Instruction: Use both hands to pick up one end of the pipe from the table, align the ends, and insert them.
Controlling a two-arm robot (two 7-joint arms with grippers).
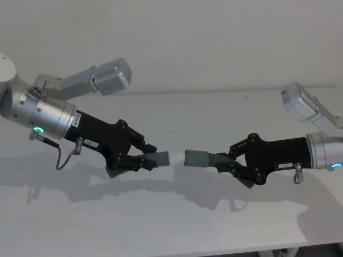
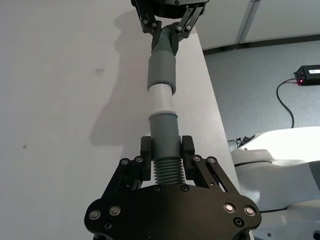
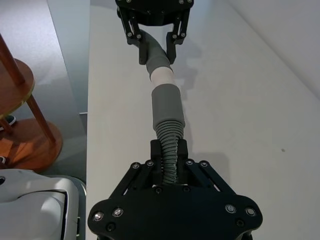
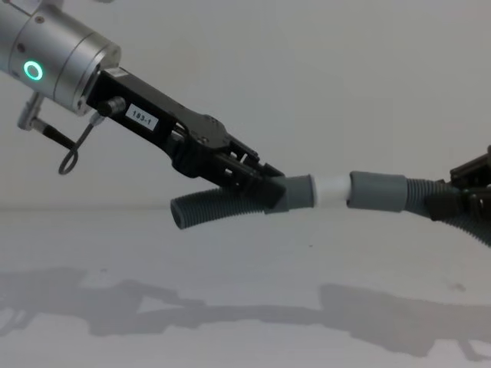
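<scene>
Both grippers hold the pipe above the white table (image 1: 177, 214). My left gripper (image 1: 146, 158) (image 2: 166, 145) is shut on a ribbed dark-grey piece (image 4: 203, 208), just behind its smooth grey cuff (image 4: 298, 192). The narrow white tip (image 4: 331, 186) points toward the other piece. My right gripper (image 1: 228, 160) (image 3: 170, 150) is shut on the ribs of the second piece (image 3: 169, 135), behind its wider hollow cuff (image 4: 377, 192). The two ends are in line. The white tip meets the mouth of the wide cuff (image 2: 161, 75), and most of the tip still shows.
Shadows of both arms lie on the table under the pipe. Silver arm links stand at the back left (image 1: 110, 75) and back right (image 1: 303, 104). Past the table's side edge are grey floor, a black box (image 2: 307, 74) and a wooden stand (image 3: 20, 110).
</scene>
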